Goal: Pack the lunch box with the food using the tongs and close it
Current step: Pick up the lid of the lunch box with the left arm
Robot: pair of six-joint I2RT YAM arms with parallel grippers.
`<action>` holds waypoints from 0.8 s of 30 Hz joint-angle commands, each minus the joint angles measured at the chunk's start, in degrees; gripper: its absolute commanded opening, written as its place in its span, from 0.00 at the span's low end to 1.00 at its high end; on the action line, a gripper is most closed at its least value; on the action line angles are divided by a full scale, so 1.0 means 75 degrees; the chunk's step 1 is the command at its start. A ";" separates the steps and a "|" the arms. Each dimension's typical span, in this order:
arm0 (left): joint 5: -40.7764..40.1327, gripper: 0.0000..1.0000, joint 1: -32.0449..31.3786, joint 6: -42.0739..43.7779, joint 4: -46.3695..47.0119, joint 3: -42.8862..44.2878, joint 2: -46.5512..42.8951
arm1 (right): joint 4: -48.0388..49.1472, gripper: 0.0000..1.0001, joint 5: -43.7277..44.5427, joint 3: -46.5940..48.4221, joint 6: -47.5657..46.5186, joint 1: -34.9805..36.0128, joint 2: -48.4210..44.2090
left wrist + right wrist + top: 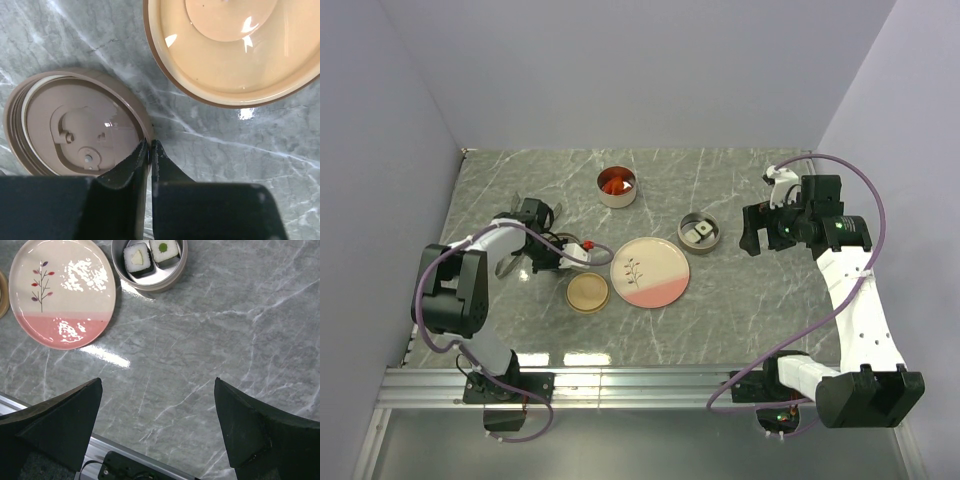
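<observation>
Top view: grey marble worktop (750, 310). The plate (649, 271) sits mid-worktop and is bare. A round tub with red food (617, 186) is at 12 o'clock of the plate, a small round tier (699, 231) at 2 o'clock, and a tan lid (588, 292) just beside the plate at 9 o'clock. The left gripper (552, 258) is low, further out at 9 o'clock. The right gripper (752, 232) hangs above the worktop at 3 o'clock of the tier, well apart. I can make out the tongs under the left gripper.

Left wrist: the fingers are pressed nearly together on the rim of a brown lid (75, 125) that lies underside up on the worktop, so it looks like a pinch on that rim. The tan lid is at 1 o'clock, not touching.

Right wrist: the gripper is spread wide and holds nothing. Two sushi pieces (150, 252) sit inside the small tier at 12 o'clock, with the plate at 10 o'clock.

Step, judged: the food looks packed and the closing stage has begun, with the lid grasp. The next move calls for a firm hold on the thin rim, a level lift, flipping the lid right way up, then centring it over its container. A slip at the edge is the risk.
</observation>
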 commanded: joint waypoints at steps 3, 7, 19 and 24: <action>-0.0184 0.09 -0.0049 0.0158 -0.0212 -0.0421 -0.0077 | 0.0083 1.00 0.0045 -0.0014 0.0035 -0.0034 -0.0117; -0.0219 0.10 -0.0096 0.0041 -0.0317 -0.0386 -0.0125 | 0.0095 1.00 -0.0013 -0.0049 0.0058 -0.0034 -0.0082; -0.0523 0.23 -0.0201 -0.0826 -0.0201 -0.0164 0.0672 | 0.0212 1.00 -0.0107 -0.0189 0.0035 -0.0034 -0.0082; -0.0747 0.11 -0.0342 -0.1013 0.0046 -0.0304 0.0661 | 0.0364 1.00 -0.0165 -0.0225 0.0117 -0.0034 -0.0058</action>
